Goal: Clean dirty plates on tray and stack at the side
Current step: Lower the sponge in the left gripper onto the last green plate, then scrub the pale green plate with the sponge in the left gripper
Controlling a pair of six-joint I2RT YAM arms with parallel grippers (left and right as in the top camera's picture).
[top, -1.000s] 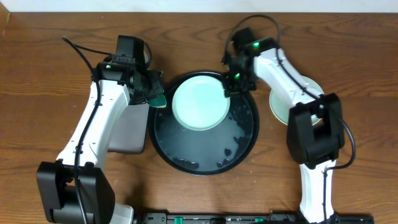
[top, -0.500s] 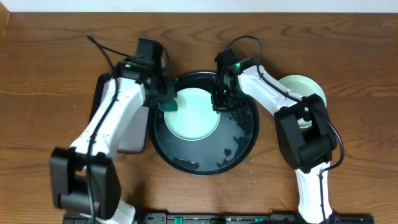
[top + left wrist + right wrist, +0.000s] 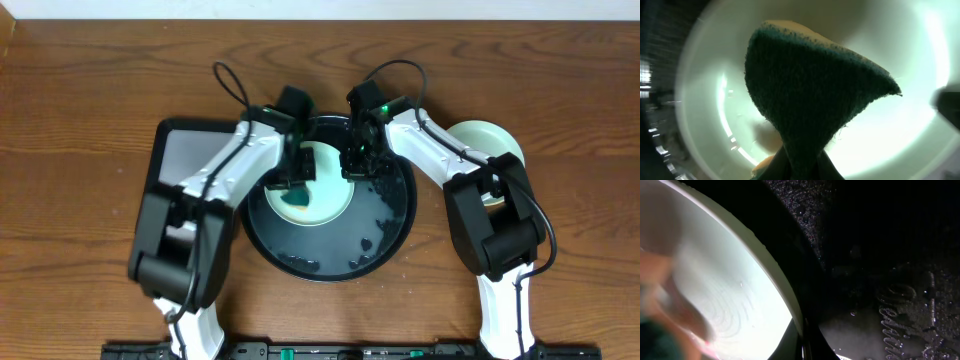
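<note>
A pale mint plate [image 3: 325, 190] lies in the large round black tray [image 3: 385, 235] at the table's middle. My left gripper [image 3: 297, 182] is shut on a dark green sponge [image 3: 297, 200] and holds it over the plate; in the left wrist view the sponge [image 3: 810, 95] fills the middle over the plate [image 3: 700, 100]. My right gripper [image 3: 352, 165] is shut on the plate's right rim; the right wrist view shows the rim [image 3: 775, 280] between its fingers [image 3: 802, 340] and the wet tray floor [image 3: 880, 270]. Another pale plate [image 3: 485, 140] lies at the right, outside the tray.
A smaller rectangular black-rimmed grey tray [image 3: 185, 155] lies left of the round tray, partly under my left arm. Dark crumbs and water drops sit on the round tray's lower floor [image 3: 365, 245]. Bare wooden table [image 3: 80, 120] surrounds everything.
My left gripper has moved right from the tray's left rim over the plate with the sponge. The plate slid slightly down-left earlier; my right gripper stays on its rim.
</note>
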